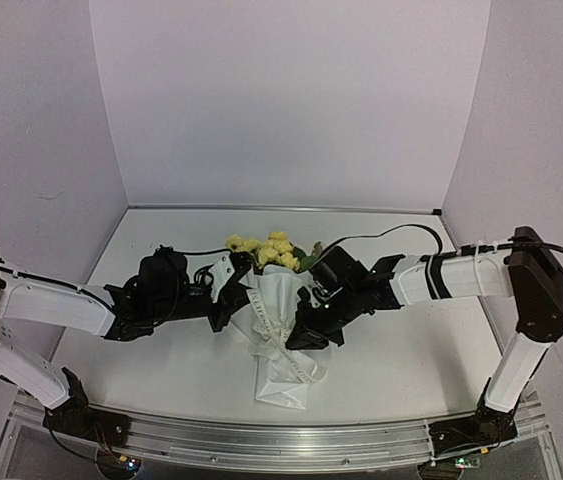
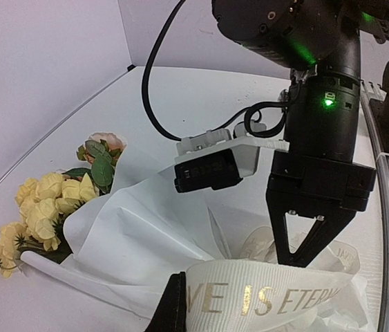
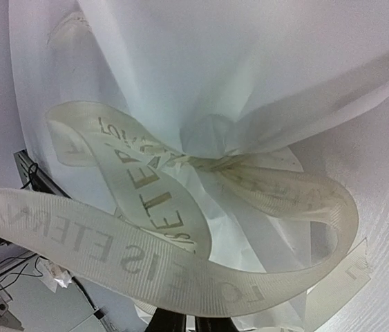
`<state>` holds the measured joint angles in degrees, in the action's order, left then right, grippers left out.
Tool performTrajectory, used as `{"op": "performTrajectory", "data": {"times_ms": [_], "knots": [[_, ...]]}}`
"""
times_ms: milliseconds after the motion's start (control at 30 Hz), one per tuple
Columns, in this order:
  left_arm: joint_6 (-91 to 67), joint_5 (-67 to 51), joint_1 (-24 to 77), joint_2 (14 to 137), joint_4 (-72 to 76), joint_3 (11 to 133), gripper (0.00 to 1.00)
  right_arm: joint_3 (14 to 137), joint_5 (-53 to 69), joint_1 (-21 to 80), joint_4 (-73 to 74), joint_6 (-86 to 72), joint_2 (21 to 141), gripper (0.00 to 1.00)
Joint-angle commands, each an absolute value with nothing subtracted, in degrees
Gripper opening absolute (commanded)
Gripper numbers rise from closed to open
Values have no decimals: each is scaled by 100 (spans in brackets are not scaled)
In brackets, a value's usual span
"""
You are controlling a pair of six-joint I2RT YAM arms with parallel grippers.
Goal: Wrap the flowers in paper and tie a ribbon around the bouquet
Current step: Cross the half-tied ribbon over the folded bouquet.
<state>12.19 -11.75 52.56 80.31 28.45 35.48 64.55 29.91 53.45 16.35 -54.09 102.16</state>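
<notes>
Pale lilac walls are enclosing a white table, with an aluminium rail running along its near edge. The bouquet is lying at the table's centre, between the two arms, blooms pointing toward the back wall. The flowers, pale yellow with green leaves, are sticking out of the far end of the paper, which is gathered into a white cone and spreading flat at its near end. One pink bloom is showing among the leaves in the left wrist view. The ribbon, cream with gold lettering, is circling the cone's waist in loose loops, and one length of it is stretching across between the two grippers.

The left gripper is sitting just beside the cone's left flank, its fingers closed on the ribbon; only one dark finger is showing in its own camera. The right gripper is reaching in from the opposite side, its fingers drawn together to a point and pinching the ribbon's upper edge. A black cable is looping through the air behind it.
</notes>
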Motion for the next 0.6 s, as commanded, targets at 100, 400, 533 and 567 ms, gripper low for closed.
{"op": "performTrajectory", "data": {"times_ms": [100,400,533,567], "knots": [[1398,-1162,5152,8100,3004,3902,1,6300,3097,5419,2021,-5136,9842,2],[1446,-1214,5074,8214,2906,3947,1,6494,2990,5458,3030,-4584,9464,1],[1364,-1173,5067,8119,2912,3805,1,6664,2765,5465,3645,-4161,9342,1],[1341,-1162,5070,8076,2919,3763,1,6754,2674,5461,3881,-3995,9323,1]]}}
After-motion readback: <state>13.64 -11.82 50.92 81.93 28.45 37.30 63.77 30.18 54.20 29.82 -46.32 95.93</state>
